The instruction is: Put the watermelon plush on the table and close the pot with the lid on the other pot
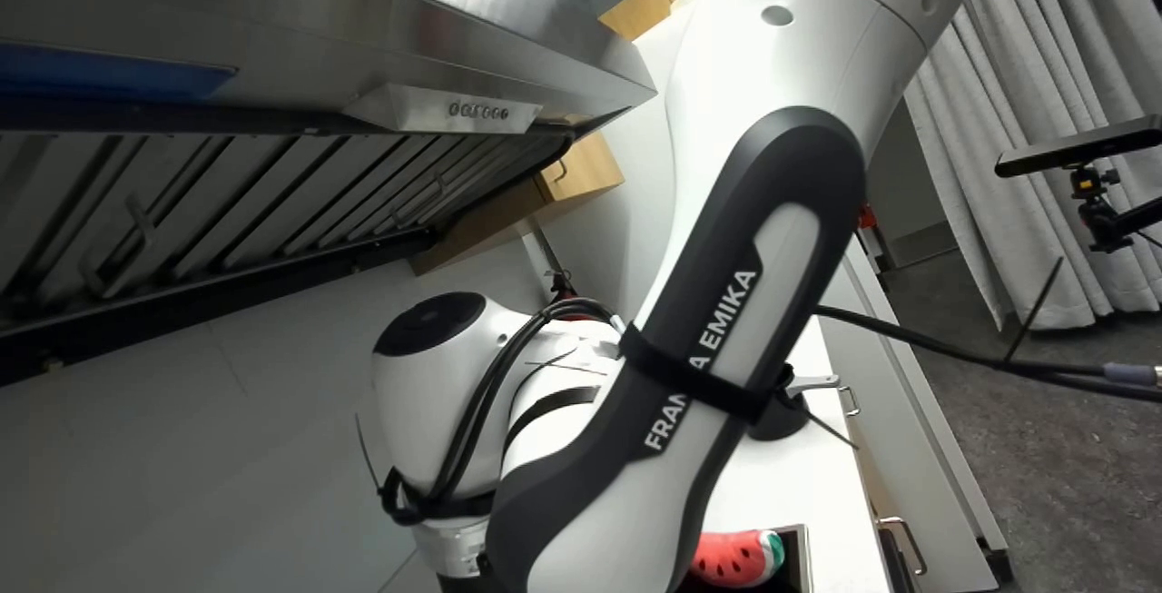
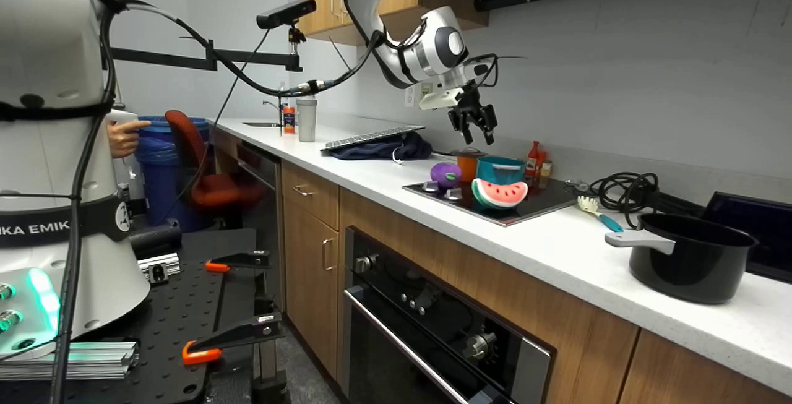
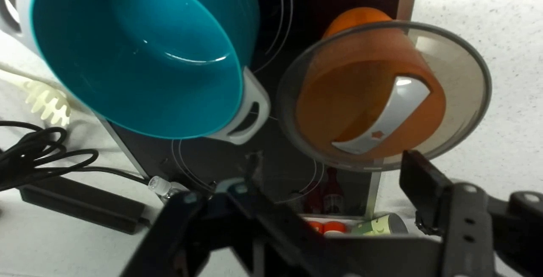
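Note:
The watermelon plush (image 2: 500,194) is a red wedge with a green rim, on the black cooktop (image 3: 275,152) in front of the teal pot (image 2: 499,172). It also shows in an exterior view (image 1: 731,558), partly behind the arm. The teal pot (image 3: 144,65) is uncovered in the wrist view. The glass lid (image 3: 464,86) with a grey handle lies over the orange pot (image 3: 369,52). The white table (image 2: 569,255) is the long counter around the cooktop. My gripper (image 2: 479,138) is open and empty, above the pots; its fingers (image 3: 331,161) are spread apart in the wrist view.
A purple toy (image 2: 445,175) sits beside the plush. Sauce bottles (image 2: 533,159) stand behind the teal pot. A black pot (image 2: 690,262), a pasta spoon (image 2: 599,212) and coiled cable (image 2: 625,190) are on the counter. A keyboard (image 2: 374,137) lies on dark cloth.

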Available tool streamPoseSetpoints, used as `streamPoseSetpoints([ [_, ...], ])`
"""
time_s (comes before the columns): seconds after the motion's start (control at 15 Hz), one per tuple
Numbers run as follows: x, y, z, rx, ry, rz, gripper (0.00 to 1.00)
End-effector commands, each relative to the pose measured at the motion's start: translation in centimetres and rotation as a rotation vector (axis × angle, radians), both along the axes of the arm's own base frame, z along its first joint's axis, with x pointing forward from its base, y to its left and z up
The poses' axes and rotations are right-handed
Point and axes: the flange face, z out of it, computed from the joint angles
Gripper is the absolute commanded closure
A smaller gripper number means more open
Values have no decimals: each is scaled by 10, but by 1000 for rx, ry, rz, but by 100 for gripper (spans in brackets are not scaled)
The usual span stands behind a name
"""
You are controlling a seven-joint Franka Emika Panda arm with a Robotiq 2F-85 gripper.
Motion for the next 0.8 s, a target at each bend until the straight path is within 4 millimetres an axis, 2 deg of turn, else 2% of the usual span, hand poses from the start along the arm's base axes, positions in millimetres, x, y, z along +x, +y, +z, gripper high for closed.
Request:
streamPoseSetpoints([
  [0.0, 4, 6, -1, -4, 4, -11, 0],
  [0.53, -1, 14, -26, -17, 30, -7, 0],
  [0.6, -1, 14, -25, -18, 27, -5, 25],
  [0.67, -1, 15, -24, -21, 25, -2, 26],
  [0.73, 0, 15, -23, -21, 23, -2, 32],
])
